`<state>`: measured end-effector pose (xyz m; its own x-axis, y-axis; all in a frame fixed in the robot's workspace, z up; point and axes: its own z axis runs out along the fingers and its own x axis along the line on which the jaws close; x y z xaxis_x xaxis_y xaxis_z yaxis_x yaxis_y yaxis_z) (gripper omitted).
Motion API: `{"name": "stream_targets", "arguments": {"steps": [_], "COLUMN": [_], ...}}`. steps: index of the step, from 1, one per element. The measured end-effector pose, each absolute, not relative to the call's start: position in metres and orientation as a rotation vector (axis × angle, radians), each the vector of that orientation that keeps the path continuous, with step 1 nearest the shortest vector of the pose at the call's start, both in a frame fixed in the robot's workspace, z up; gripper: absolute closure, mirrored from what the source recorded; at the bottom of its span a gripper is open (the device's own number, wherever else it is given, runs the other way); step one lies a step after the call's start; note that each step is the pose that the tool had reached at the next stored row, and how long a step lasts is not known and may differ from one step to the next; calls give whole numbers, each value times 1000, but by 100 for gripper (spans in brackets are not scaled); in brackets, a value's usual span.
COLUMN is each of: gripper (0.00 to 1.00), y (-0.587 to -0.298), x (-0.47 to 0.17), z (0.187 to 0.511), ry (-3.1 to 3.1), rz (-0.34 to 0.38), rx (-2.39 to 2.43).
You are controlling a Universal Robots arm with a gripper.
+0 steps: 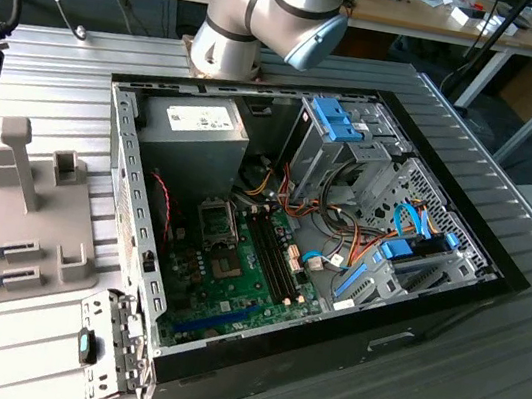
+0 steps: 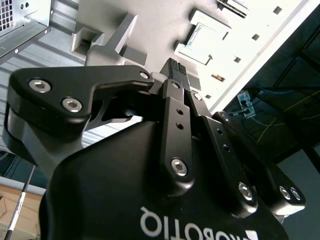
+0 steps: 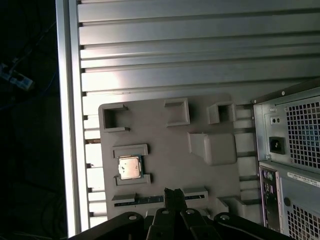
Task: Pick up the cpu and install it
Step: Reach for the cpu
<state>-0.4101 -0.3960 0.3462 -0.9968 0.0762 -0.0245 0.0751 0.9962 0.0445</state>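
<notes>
Step in hand: approach for pick-up; the cpu [image 3: 129, 167] has not yet been lifted. In the first wrist view it lies flat in a walled nest [image 3: 131, 149] on the grey fixture plate [image 3: 170, 155], metal top upward toward the camera, and near the fingertips but clear of them. The gripper [image 3: 174, 192] hangs above the plate with its two fingers pressed together and nothing between them; the second wrist view shows the gripper [image 2: 175, 69] in the same closed, empty state. In the exterior view, the fixture plate [image 1: 63, 264] rests on the slatted table [image 1: 20, 343] at about 9 o'clock from the open computer case [image 1: 430, 317]. Inside the case, the dark socket frame [image 1: 217, 220] sits on the motherboard [image 1: 232, 285] at roughly 5 o'clock from the power-supply box [image 1: 196, 133], well apart from the cpu. Whether the socket is open cannot be told. Judgement: a grasp calls for fingers spread wider than the chip, centred over it, and lowered so that they close on two opposite edges where the nest walls leave room. Orientation: the chip is square, so it has no distinct long axis. Its edges run parallel to the nest walls and to the plate's edges. No corner mark can be made out.
</notes>
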Motion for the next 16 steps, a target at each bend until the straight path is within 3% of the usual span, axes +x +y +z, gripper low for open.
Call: {"name": "stream_targets", "arguments": {"steps": [16], "gripper": [89], "y": [-396], "x": [-410], "z": [342], "ry": [3112], "rz": [68], "rx": [118]}}
